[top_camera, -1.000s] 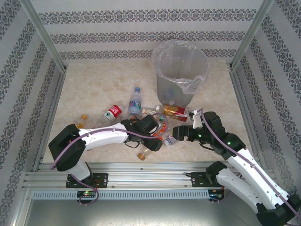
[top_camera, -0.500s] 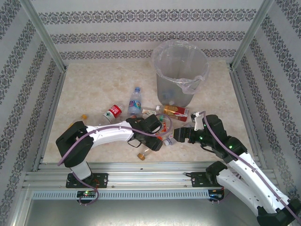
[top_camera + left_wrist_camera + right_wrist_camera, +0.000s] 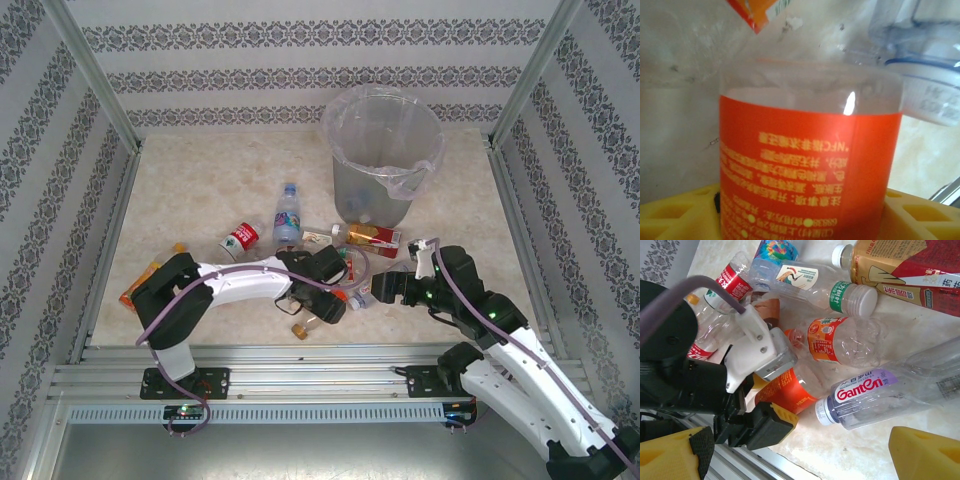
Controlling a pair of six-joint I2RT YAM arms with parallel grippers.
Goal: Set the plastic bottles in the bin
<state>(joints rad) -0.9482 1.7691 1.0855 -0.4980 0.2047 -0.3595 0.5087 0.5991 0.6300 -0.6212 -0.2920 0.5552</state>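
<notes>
Farthest left of the bin [image 3: 395, 195] we see a small orange cap [image 3: 180, 247] on the surface [image 3: 200, 180]; we cannot tell whether a bottle is attached to it. Closer to the bin, but still well apart from it, a red bottle [image 3: 240, 238] and a blue bottle [image 3: 287, 215] lie on their sides.

Next comes the heap of bottles [image 3: 345, 270], spread over the surface on the bin's near side and somewhat to its left. The left tool [image 3: 338, 288] reaches into this heap. In its wrist view the orange bottle [image 3: 810, 165] sits between the yellow pads [image 3: 675, 217], which lie close against it on either side. We cannot tell whether they clamp it or merely flank it. That bottle lies on the surface, outside the bin.

Just before the bin's foot a brown bottle [image 3: 372, 237] rests on its side, its white cap pointing left.

In the right wrist view a crumpled bottle [image 3: 840, 340] with an orange label lies beside the orange one. A clear Ganten bottle [image 3: 860, 390] lies nearer the camera, its white cap near the orange bottle.

The right tool [image 3: 385, 288] sits on the bin's near side, at the heap's right edge, facing the left tool. Its jaws stand wide apart with nothing between them.
</notes>
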